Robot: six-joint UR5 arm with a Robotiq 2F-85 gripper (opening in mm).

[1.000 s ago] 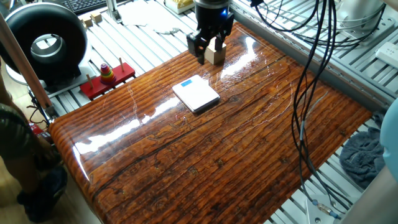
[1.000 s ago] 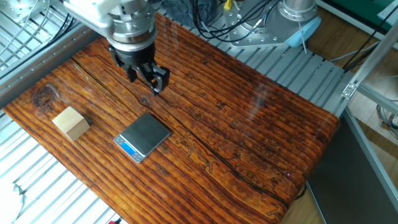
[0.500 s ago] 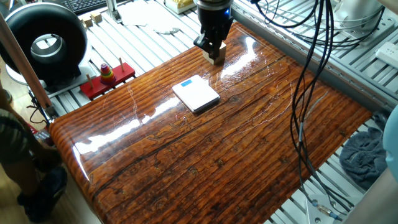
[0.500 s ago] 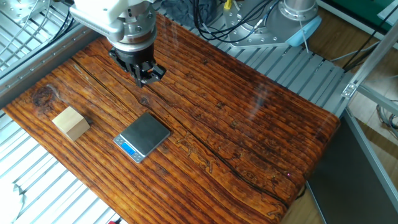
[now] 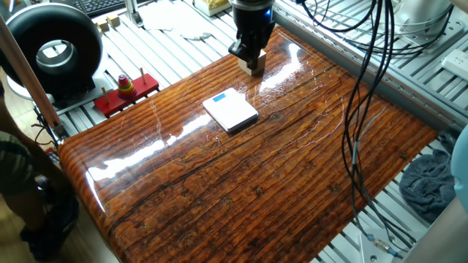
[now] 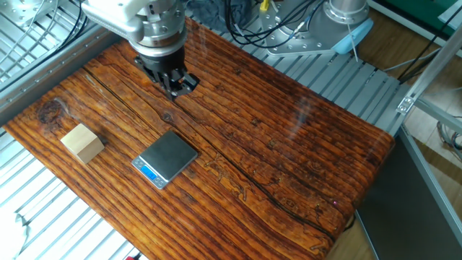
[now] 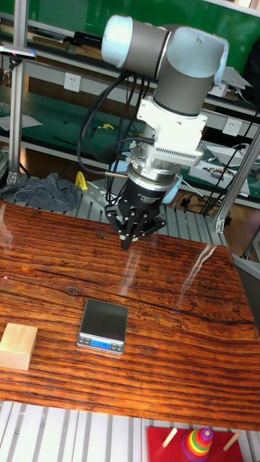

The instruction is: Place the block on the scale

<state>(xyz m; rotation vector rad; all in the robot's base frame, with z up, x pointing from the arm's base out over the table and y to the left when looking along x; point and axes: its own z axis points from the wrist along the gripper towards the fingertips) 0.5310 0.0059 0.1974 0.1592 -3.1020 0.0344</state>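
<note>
Above the wooden table [image 6: 289, 123], the arm points straight down, gripper [image 6: 175, 86] fingers pinched together holding nothing, well apart from block [image 6: 81, 142] and scale [image 6: 166, 157].

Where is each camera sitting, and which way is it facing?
One fixed view: high at the table end opposite the block, facing it; gripper shows.
The other fixed view: high, on the side with the ring toy, facing across; wrist, gripper.
Tall fixed view: low, same side, facing the whole arm.
All share block and scale.
</note>
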